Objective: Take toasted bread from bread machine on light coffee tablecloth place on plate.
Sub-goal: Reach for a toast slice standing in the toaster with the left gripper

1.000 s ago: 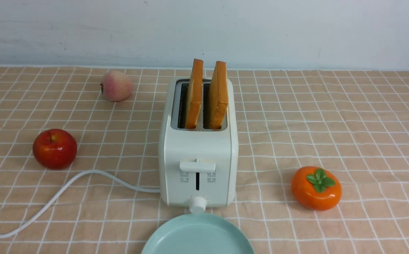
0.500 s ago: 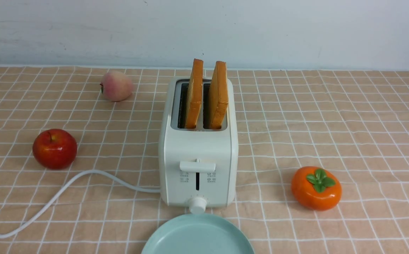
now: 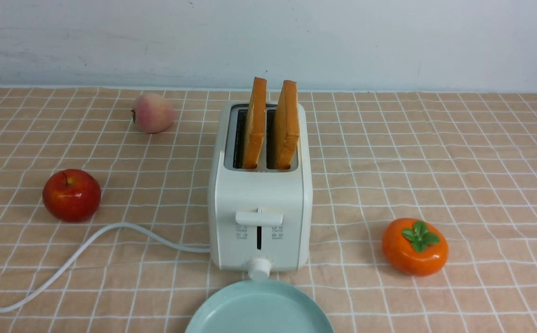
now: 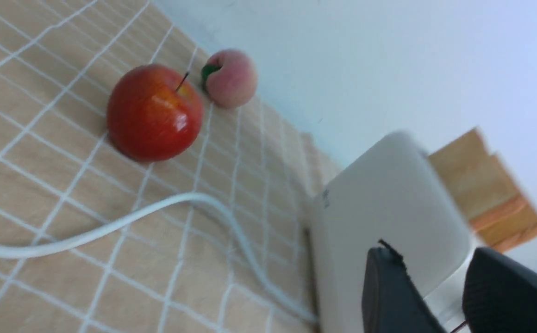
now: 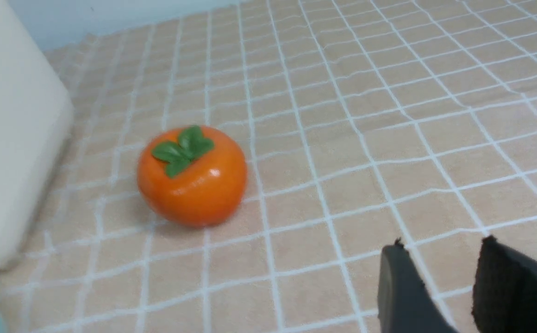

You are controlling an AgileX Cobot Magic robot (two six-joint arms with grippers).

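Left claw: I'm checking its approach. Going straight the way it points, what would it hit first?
Likely the toaster: its cream side wall fills the gap ahead of the left claw. How far off is unclear.

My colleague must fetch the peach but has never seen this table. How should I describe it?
Find the cream-white boxy toaster mid-table on the tan grid-lined tablecloth. Two round fruits lie to its left; the pale pink-yellow peach is the farther one, near the back wall. Unlike the glossy deep-red apple nearer the front, it is matte and pale.
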